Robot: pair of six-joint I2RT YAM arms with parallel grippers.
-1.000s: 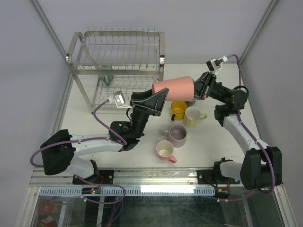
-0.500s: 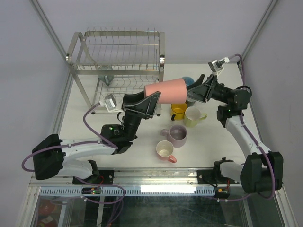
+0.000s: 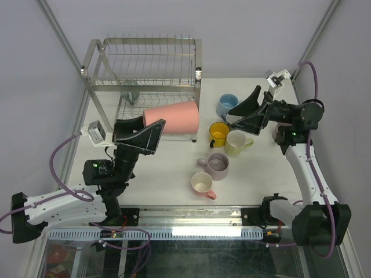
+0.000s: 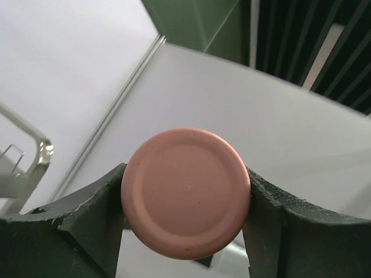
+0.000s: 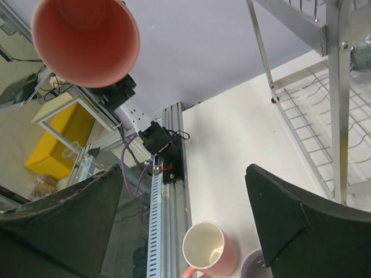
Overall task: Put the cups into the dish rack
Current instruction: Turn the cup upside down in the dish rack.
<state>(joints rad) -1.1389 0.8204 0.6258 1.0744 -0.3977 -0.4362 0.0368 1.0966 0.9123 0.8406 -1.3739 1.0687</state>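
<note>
A tall salmon-pink cup [image 3: 174,119] lies sideways in the air in front of the dish rack [image 3: 145,69], with my left gripper [image 3: 152,126] shut on its base. The left wrist view shows that round base [image 4: 185,191] pinched between both fingers [image 4: 95,214]. Off to the right, my right gripper [image 3: 235,116] stands open and holds nothing; it is apart from the cup and above the standing cups. Its wrist view shows the held cup's mouth [image 5: 85,40] close by. On the table stand blue [image 3: 227,105], yellow [image 3: 219,133] and pale green [image 3: 237,142] cups.
A lilac cup [image 3: 217,165] and a small salmon cup [image 3: 203,184] stand nearer the front edge; the salmon one [image 5: 211,252] also shows between my right fingers. A grey-green object [image 3: 130,92] sits on the rack's lower shelf. The rack's chrome post [image 5: 336,87] is close by.
My right gripper opened, released the tall pink cup and drew back to the right. The left arm swung left with the cup, bringing it up to the rack's front.
</note>
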